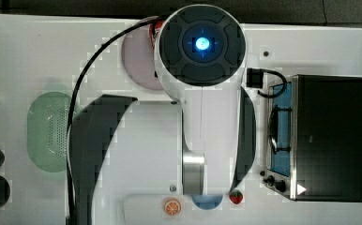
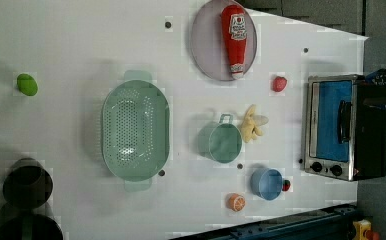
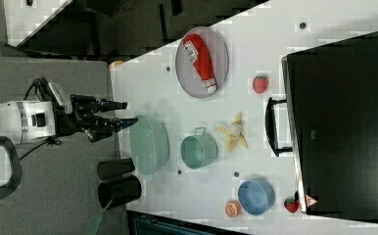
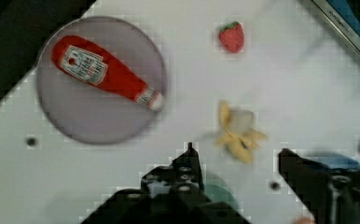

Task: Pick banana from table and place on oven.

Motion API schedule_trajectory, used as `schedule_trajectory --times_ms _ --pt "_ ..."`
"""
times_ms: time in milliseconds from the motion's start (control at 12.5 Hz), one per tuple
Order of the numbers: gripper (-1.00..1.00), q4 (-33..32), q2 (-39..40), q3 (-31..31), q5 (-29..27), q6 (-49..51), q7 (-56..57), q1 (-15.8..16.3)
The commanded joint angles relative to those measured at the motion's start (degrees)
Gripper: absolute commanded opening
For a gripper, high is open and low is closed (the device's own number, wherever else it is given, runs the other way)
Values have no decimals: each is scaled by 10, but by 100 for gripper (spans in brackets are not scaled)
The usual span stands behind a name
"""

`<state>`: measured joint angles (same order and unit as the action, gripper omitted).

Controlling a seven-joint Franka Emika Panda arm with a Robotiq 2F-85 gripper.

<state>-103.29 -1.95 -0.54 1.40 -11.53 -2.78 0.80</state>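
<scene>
Banana (image 4: 238, 134), pale yellow peeled toy: lies on white table (image 2: 81, 45) beside teal cup (image 2: 221, 142); my black gripper (image 4: 236, 163) spread wide above, ready to descend

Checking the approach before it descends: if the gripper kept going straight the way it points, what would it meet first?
Probably the banana: in the wrist view it lies just ahead of the open gripper, between the fingertips' line, on the bare table. Depth is unclear, so the green cup beside it might be brushed first.

Bright, even light; wrist view blurred, perhaps by motion.
</scene>
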Motion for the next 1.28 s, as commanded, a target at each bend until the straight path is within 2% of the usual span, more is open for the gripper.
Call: schedule_trajectory --times_ms 80,240,560,1280 --pt "59 -150 -241 -20 10 75 -1 -15" --pt "99 -150 -241 -20 10 75 -1 -15" --pt "100 -171 -213 -20 10 36 -1 -15" --pt "100 -294 -26 -20 10 -246 -1 -14"
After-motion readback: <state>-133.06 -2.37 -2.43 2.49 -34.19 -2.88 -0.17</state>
